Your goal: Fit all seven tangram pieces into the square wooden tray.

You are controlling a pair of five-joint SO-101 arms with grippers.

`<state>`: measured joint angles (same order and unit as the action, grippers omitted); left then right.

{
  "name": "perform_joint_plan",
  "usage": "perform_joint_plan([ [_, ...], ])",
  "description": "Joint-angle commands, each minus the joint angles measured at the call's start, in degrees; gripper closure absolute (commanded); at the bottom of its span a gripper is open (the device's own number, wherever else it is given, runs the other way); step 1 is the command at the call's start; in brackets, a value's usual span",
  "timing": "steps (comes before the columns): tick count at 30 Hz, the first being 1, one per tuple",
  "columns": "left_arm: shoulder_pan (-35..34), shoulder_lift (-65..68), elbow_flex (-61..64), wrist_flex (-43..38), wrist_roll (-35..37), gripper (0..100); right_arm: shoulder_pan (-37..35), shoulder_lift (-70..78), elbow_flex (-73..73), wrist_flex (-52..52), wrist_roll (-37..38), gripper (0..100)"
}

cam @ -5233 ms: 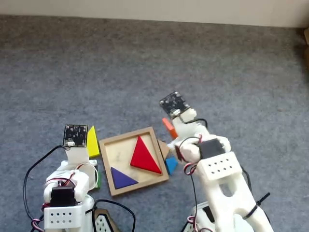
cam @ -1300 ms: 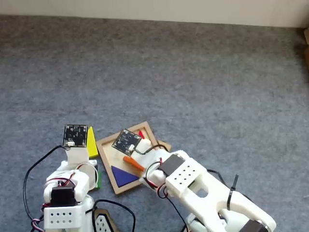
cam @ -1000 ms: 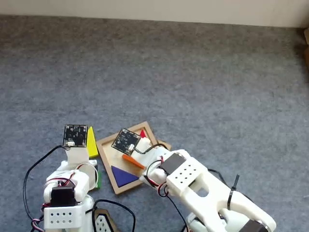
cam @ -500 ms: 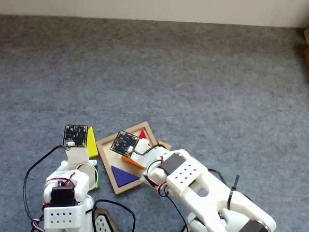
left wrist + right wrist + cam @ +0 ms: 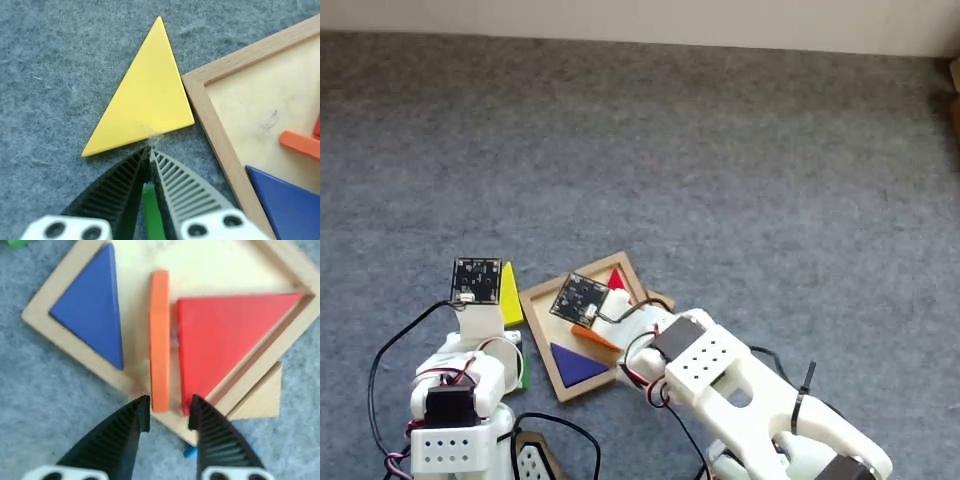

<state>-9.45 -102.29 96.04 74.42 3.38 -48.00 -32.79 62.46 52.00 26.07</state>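
1. Overhead, a square wooden tray (image 5: 541,345) sits turned like a diamond on grey carpet (image 5: 720,150), between two white robot arms.
2. Inside it, a red triangle (image 5: 230,335) and a blue triangle (image 5: 92,310) both lie flat. Between them an orange piece (image 5: 160,340) stands on its thin edge, close along one of the red triangle's short sides.
3. The right gripper (image 5: 168,412) hangs over the near end of the orange piece with its fingers apart, holding nothing. One finger is just beside the piece and the other is clear of it.
4. The left gripper (image 5: 149,150) is closed and empty. Its tips are at the edge of a yellow triangle (image 5: 145,100), which lies on the carpet just beside the tray's rim. A green piece (image 5: 148,210) lies on the carpet beneath the gripper.
5. A plain wooden triangle (image 5: 260,400) lies outside the tray, touching its rim. A light blue piece (image 5: 189,452) peeks out beneath the right gripper.
6. Risk: the orange piece looks unsettled on its edge. It could tip onto the red triangle and rest overlapping it, or stay upright and waste room.
7. Risk: as the right gripper lifts away, the near finger could snag the orange piece and drag it out.
8. Risk: the tray is loose on the carpet, so any sideways push may slide it and disturb the seated pieces.
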Motion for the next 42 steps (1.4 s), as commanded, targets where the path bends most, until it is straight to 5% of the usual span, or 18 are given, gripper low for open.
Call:
perform_joint_plan([
  [1, -0.66, -0.40, 1.19, 0.35, -0.53, 99, 0.40, -0.22, -4.70, 5.49, 0.53, 84.0],
  [17, -0.66, -0.40, 1.19, 0.35, -0.53, 99, 0.40, -21.05, -3.56, 6.29, 0.44, 84.0],
  [34, -0.66, -0.40, 1.19, 0.35, -0.53, 99, 0.75, -21.49, -2.51, 6.02, -10.29, 94.2],
  [42, -0.66, -0.40, 1.19, 0.35, -0.53, 99, 3.82, -21.85, 6.73, -4.97, -12.31, 94.7],
])
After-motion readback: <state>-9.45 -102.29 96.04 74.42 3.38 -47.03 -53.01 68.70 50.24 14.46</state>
